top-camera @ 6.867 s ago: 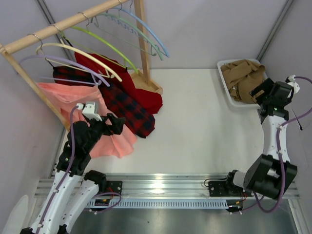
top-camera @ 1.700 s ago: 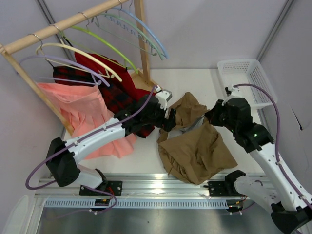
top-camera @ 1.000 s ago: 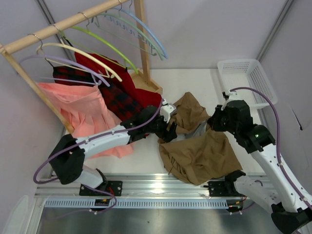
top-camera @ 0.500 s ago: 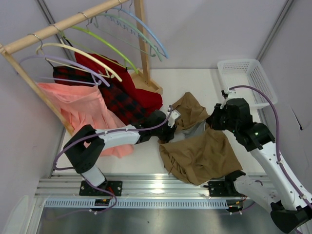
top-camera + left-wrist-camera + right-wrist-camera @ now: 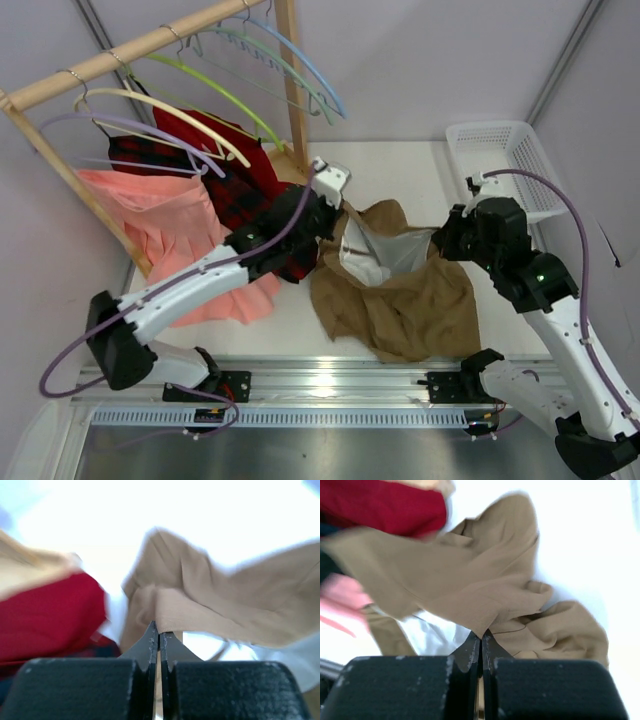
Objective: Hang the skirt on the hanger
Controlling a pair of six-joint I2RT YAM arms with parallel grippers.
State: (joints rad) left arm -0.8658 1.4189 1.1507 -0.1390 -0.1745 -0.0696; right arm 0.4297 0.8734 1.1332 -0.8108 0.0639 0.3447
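Note:
The tan skirt (image 5: pixel 400 300) hangs stretched between both grippers above the table, its white lining (image 5: pixel 375 255) showing in the open waist. My left gripper (image 5: pixel 338 212) is shut on the skirt's left waist edge, close to the rack's post. In the left wrist view the gripper (image 5: pixel 160 632) pinches a fold of the skirt (image 5: pixel 215 610). My right gripper (image 5: pixel 445 240) is shut on the opposite edge; in the right wrist view the gripper (image 5: pixel 481 636) clamps the skirt (image 5: pixel 485 580). The pale sage-green hanger (image 5: pixel 262 52) hangs on the rack at the back left, apart from both grippers.
A wooden rack (image 5: pixel 150 45) carries several hangers, a red-and-black plaid skirt (image 5: pixel 250 210) and a salmon-pink skirt (image 5: pixel 160 225). A white basket (image 5: pixel 530 150) stands at the back right. A metal rail (image 5: pixel 320 380) runs along the near edge.
My left gripper shut on the skirt's edge and rose back toward the rack, pulling the waist open and baring the white lining. The right gripper kept its grip, shifting little.

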